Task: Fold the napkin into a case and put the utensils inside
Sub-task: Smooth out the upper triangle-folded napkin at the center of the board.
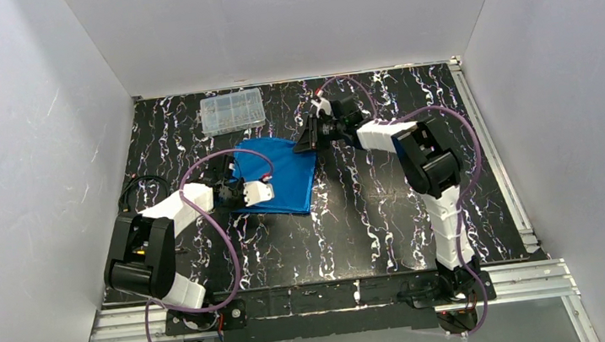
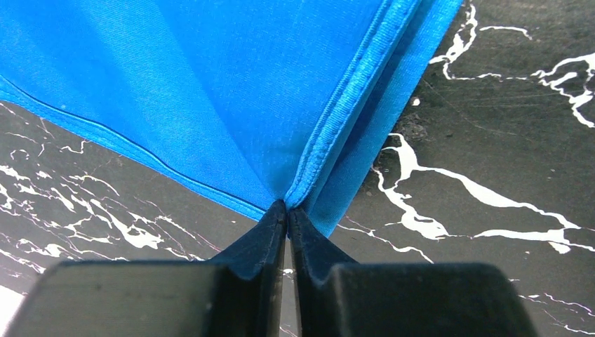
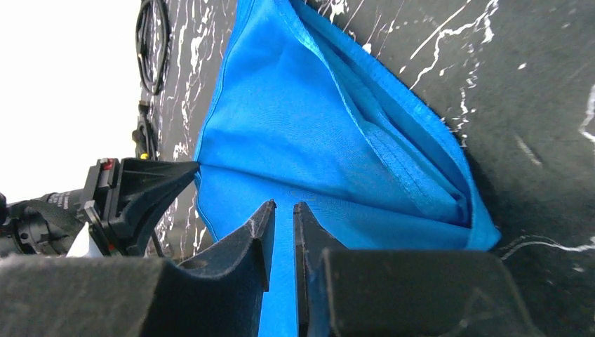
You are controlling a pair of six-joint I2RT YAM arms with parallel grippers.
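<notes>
The black marbled table [image 1: 372,215] is bearing the napkin [image 1: 287,173], which is lying folded left of centre, just in front of the clear box [image 1: 232,111]. The left gripper [image 2: 288,214] is pinching a left-side corner, jaws closed. The right gripper [image 3: 283,210] is keeping its jaws narrowly parted with cloth in the gap; I cannot tell whether it is gripping.

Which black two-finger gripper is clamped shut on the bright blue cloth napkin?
The left gripper: its fingertips meet on a corner of the bright blue napkin. The right gripper shows a gap between its fingertips.
</notes>
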